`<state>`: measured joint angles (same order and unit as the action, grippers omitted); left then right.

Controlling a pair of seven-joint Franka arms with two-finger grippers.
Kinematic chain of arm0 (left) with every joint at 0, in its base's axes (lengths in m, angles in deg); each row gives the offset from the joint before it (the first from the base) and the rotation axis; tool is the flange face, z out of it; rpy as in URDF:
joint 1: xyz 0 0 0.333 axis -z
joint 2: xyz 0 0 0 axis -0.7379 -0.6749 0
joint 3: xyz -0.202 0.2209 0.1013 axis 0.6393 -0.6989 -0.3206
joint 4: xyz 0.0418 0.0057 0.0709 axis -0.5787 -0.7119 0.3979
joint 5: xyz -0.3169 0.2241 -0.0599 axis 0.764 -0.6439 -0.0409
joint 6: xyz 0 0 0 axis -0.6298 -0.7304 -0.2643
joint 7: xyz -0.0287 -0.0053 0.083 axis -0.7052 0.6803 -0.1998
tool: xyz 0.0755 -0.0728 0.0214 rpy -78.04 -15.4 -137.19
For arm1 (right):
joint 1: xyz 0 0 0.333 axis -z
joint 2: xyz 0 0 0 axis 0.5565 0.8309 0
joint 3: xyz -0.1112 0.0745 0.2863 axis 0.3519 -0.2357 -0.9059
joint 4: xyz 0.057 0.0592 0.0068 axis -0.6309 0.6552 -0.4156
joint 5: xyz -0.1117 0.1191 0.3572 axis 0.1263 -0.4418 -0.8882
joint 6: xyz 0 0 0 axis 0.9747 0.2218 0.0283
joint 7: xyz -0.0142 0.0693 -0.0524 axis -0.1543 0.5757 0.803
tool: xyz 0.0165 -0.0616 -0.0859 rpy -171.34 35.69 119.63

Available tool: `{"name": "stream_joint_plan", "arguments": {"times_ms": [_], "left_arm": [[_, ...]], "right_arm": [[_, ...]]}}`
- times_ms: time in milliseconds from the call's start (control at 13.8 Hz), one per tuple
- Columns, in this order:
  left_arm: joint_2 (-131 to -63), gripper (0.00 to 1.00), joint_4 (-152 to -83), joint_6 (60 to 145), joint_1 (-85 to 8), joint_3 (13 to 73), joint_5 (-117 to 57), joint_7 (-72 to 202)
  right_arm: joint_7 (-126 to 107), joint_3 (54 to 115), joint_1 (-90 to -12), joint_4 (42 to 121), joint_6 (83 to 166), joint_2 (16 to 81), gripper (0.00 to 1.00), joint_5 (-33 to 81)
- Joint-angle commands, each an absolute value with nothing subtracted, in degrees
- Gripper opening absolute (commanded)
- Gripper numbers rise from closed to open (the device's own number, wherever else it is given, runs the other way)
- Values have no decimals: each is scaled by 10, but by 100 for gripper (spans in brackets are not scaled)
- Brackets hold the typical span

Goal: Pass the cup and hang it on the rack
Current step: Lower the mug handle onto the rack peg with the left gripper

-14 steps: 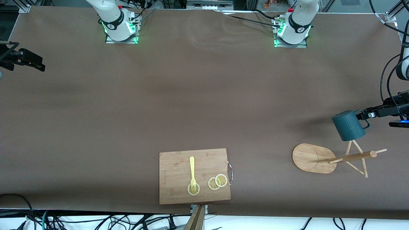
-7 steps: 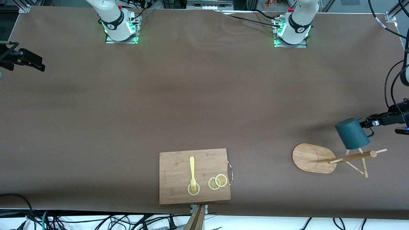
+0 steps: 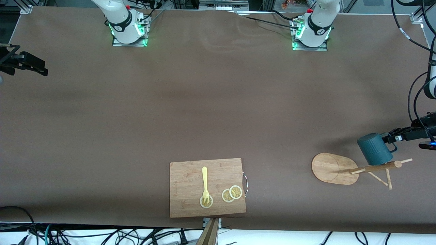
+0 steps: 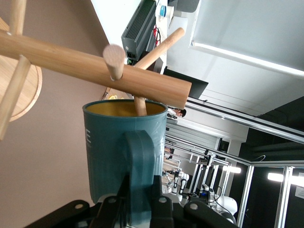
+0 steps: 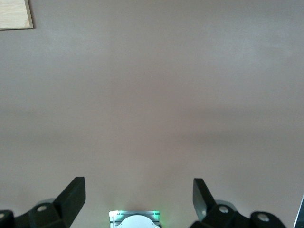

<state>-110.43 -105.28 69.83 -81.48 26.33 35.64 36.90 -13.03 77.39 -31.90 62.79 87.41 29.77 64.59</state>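
Note:
My left gripper is shut on the loop handle of the dark teal cup and holds it in the air over the rack. In the left wrist view my left gripper clamps the handle from both sides. The cup has its yellowish mouth turned to the rack's post, and one thin peg reaches into that mouth. The bamboo rack has an oval base, a post and thin pegs. My right gripper waits open over the right arm's end of the table, its fingers wide apart.
A rectangular wooden cutting board lies near the table's front edge, with a yellow fork and lemon slices on it. Cables hang at the left arm's end of the table, above the rack.
My left gripper has carried the cup down toward the rack's post, and the cup now covers the peg that showed below it before. The right arm has not moved.

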Motion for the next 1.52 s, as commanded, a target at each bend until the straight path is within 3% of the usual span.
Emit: {"name": "stream_joint_plan", "arguments": {"times_ms": [0,508,581,653,726,1089,1452], "left_arm": [[-1115,0,-1028,701,-811,262,370,363],[-1115,0,-1026,719,-809,261,368,362],[-1119,22,-1022,726,-809,261,368,362],[-1123,68,-1015,729,-808,261,368,362],[-1123,100,-1009,731,-807,261,368,364],[-1119,100,-997,727,-816,256,360,375],[-1096,100,-961,692,-825,241,174,352]], "right_arm": [[-124,773,-316,633,878,292,100,646],[-121,774,-314,633,878,292,100,646],[-119,774,-314,633,878,292,100,647],[-119,774,-314,633,878,292,100,647],[-119,774,-314,633,878,292,100,647],[-123,774,-314,633,878,292,100,647],[-124,774,-314,633,878,292,100,646]]}}
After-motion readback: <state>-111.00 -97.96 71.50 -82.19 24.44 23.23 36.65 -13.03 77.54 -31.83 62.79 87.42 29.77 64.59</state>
